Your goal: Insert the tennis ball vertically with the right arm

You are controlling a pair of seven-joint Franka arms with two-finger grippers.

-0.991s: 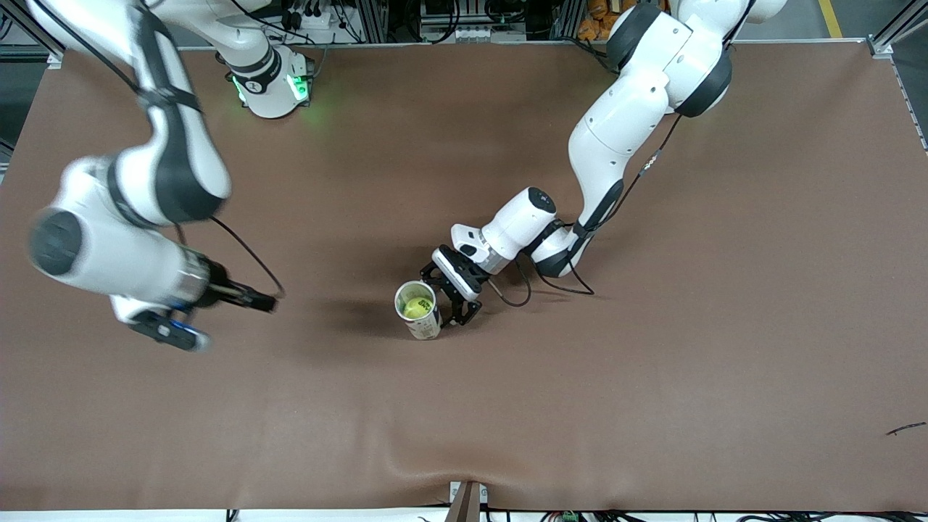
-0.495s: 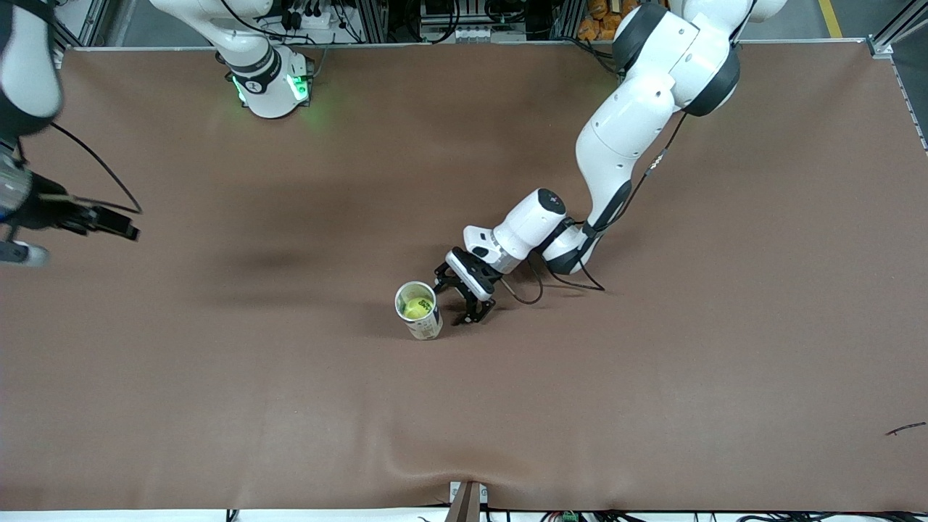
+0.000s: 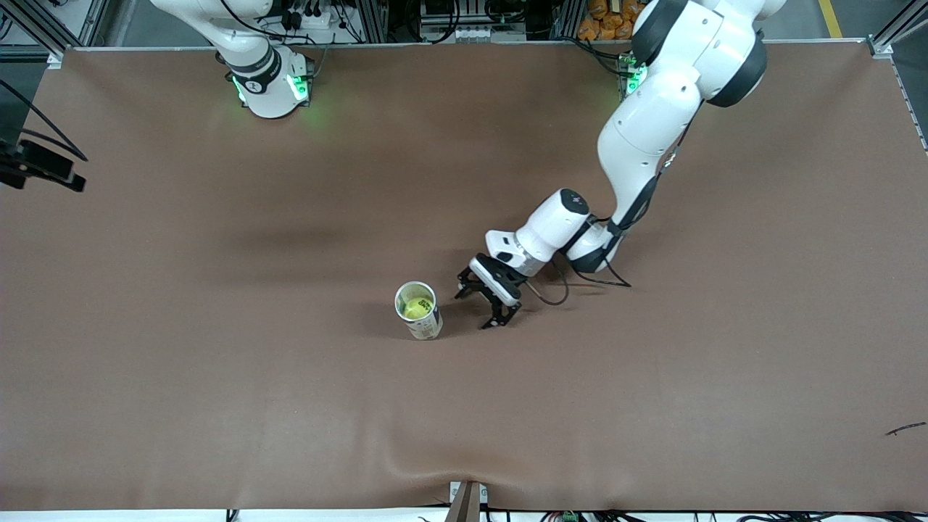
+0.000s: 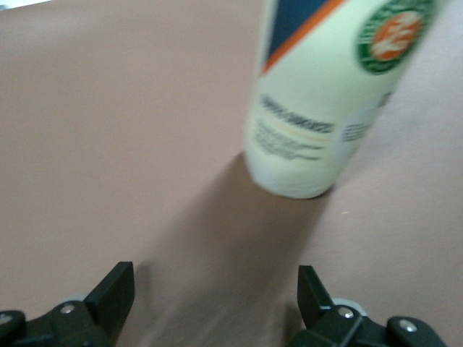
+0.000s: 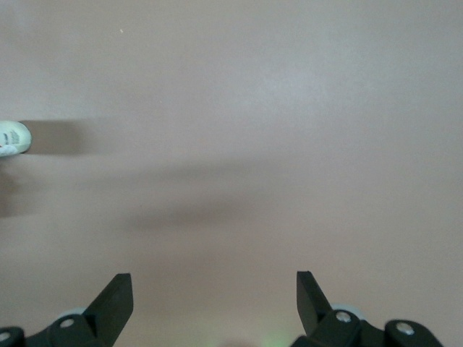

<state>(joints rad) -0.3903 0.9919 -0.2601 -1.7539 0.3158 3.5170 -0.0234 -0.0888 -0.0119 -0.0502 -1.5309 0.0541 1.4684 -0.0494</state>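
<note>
A yellow-green tennis ball (image 3: 415, 308) sits inside an upright cream can (image 3: 428, 326) near the table's middle. The can's printed side (image 4: 325, 108) shows in the upper right of the left wrist view. My left gripper (image 3: 475, 309) hangs low beside the can, toward the left arm's end, open and apart from it, with only bare table between its fingertips (image 4: 119, 282). My right gripper (image 5: 212, 283) is open and empty over bare brown table, with the can's base (image 5: 11, 139) far off at the view's edge. In the front view only the black gripper and the white base end of the right arm show.
The brown table mat (image 3: 652, 377) is bare around the can. A small dark scrap (image 3: 905, 428) lies near the left arm's end, close to the front camera. The arm bases (image 3: 268, 80) stand along the table edge farthest from the front camera.
The right arm has swung away toward its own end of the table, almost out of the front view. The left gripper has drawn back from the can, staying open.
</note>
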